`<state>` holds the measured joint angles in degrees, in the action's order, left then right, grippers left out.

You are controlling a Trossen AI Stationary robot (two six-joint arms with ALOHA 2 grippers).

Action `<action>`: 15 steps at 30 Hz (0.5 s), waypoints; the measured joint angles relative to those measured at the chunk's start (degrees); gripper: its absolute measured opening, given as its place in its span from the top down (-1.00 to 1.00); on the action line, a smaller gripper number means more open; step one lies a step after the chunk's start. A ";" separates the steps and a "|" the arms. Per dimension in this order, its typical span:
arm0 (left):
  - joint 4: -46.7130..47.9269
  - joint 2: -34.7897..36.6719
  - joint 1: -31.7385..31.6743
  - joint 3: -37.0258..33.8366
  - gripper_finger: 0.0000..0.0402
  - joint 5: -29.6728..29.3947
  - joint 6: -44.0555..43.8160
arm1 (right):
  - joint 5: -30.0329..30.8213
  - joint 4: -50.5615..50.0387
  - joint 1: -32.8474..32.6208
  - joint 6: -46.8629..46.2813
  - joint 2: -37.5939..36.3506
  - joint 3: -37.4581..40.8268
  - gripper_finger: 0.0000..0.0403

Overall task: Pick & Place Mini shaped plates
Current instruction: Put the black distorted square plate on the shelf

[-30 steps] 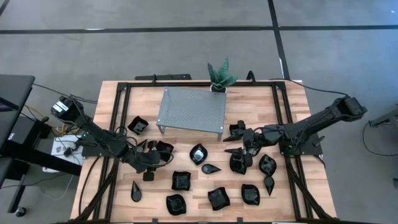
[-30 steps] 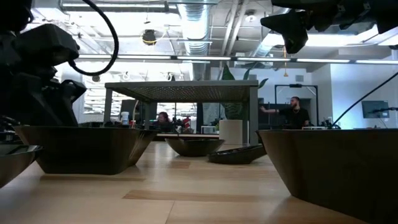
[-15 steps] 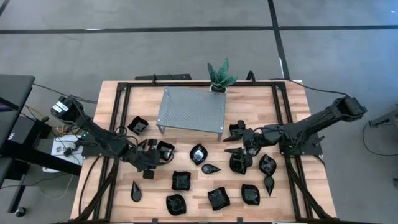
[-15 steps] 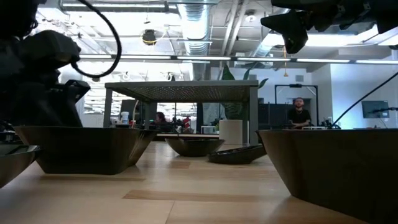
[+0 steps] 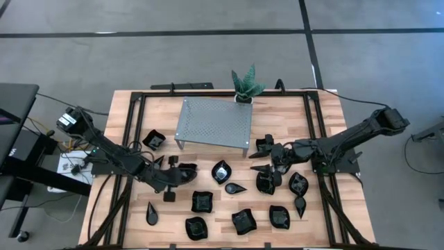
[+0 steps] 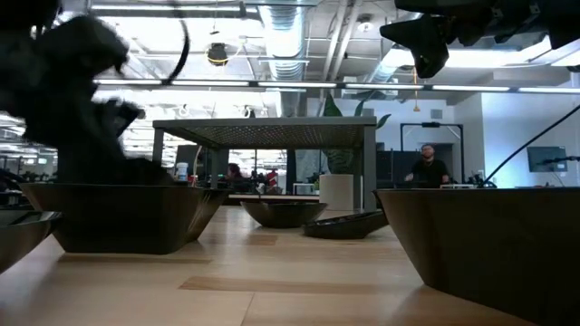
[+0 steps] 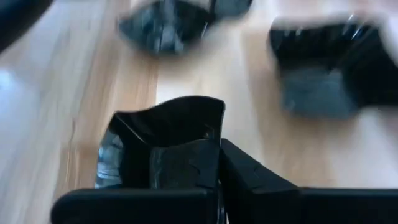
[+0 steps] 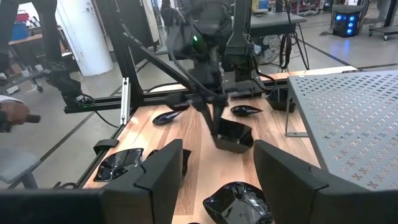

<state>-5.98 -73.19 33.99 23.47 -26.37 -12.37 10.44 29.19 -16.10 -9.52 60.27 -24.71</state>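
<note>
Several mini shaped plates, small glossy black dishes such as a round one and a teardrop, lie flat on the wooden table. My left gripper is at the table's left-middle, shut on a square plate, which also shows in the right wrist view. My right gripper hovers open at the right-middle above more plates, with nothing between its fingers. My left gripper pinches the square plate's side wall near a corner, one finger inside the dish and the other outside. The fingers slant down from the table's left. The plate hangs tilted at the fingertips; whether it is clear of the table I cannot tell.
A grey perforated metal rack stands at the far middle, with a green potted plant behind it. A black frame runs round the table top. Plates crowd the near half; bare wood shows between the rack and the right arm.
My left gripper has shut on the square plate's wall and shifted a little toward the table's right edge and upward, taking the plate along and tipping it. The right arm has kept still.
</note>
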 joint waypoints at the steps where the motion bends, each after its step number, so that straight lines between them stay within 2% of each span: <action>1: 0.00 0.00 0.12 1.87 0.97 -0.02 1.49 | 0.02 0.00 0.00 0.02 0.00 0.00 0.04; 5: 0.64 0.00 0.21 9.81 0.97 -0.68 12.11 | 0.02 0.00 0.00 0.02 0.01 0.00 0.05; 9: 1.03 0.00 -1.91 16.27 0.97 -6.32 25.99 | 0.02 0.00 0.00 0.01 0.00 0.00 0.07; 12: 1.05 0.06 -6.81 18.78 0.96 -8.37 35.05 | 0.02 0.00 0.00 0.00 0.00 0.00 0.08; 15: 2.21 0.07 -14.24 19.12 0.97 -8.12 38.33 | 0.02 0.00 0.00 0.00 0.01 0.00 0.09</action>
<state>-3.77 -73.12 19.75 42.59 -34.49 25.96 10.46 29.19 -16.10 -9.52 60.28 -24.71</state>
